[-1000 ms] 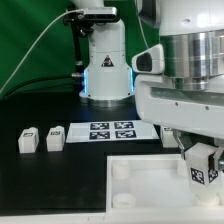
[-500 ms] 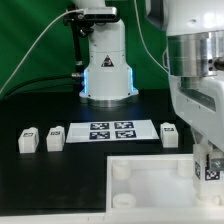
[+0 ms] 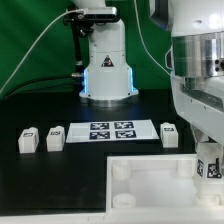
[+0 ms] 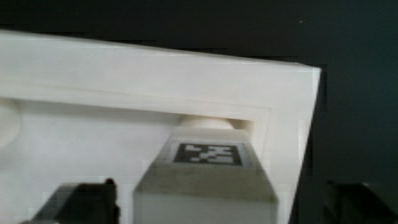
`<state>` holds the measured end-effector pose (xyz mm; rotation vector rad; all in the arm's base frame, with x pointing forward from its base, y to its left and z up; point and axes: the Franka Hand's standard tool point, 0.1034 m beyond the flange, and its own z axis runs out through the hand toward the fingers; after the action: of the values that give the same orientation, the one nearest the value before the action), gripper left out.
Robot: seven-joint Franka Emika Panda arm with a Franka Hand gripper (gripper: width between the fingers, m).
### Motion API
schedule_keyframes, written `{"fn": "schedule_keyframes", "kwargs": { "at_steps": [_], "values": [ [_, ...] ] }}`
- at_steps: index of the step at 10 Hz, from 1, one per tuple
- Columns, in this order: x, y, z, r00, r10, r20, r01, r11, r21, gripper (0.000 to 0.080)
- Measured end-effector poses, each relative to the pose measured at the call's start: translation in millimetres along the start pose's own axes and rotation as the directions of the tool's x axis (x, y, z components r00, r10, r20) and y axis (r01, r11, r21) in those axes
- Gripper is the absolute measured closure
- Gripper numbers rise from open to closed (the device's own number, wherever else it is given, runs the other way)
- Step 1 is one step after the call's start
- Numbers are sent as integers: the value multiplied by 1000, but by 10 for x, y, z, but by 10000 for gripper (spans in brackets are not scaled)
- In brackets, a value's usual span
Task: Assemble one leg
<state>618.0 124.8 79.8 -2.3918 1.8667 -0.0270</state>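
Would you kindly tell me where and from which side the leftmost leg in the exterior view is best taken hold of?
Likely from straight above, pinching the leftmost leg across its two side faces: it sits low on the table, with a gap to the neighbouring leg.

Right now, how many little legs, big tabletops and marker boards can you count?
Legs: 4 (3 loose, 1 in the gripper)
Tabletop: 1
Marker board: 1
Total: 6
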Motion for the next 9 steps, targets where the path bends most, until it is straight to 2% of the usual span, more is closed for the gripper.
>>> {"fn": "schedule_keyframes", "kwargs": {
  "at_steps": [1,2,4,6,7,9],
  "values": [
    [-43,-44,-28,988,-152,24,153,987,-42,177],
    [-70,-114,-41,954,-298,29,298,954,-32,158],
    [-53,-97,-27,885,-464,33,465,885,-27,151],
    [-42,-95,-28,780,-625,36,626,779,-24,150],
    [-5,-90,-34,613,-789,28,790,612,-41,151],
    [41,-59,-10,371,-928,38,928,369,-51,150]
  ]
}}
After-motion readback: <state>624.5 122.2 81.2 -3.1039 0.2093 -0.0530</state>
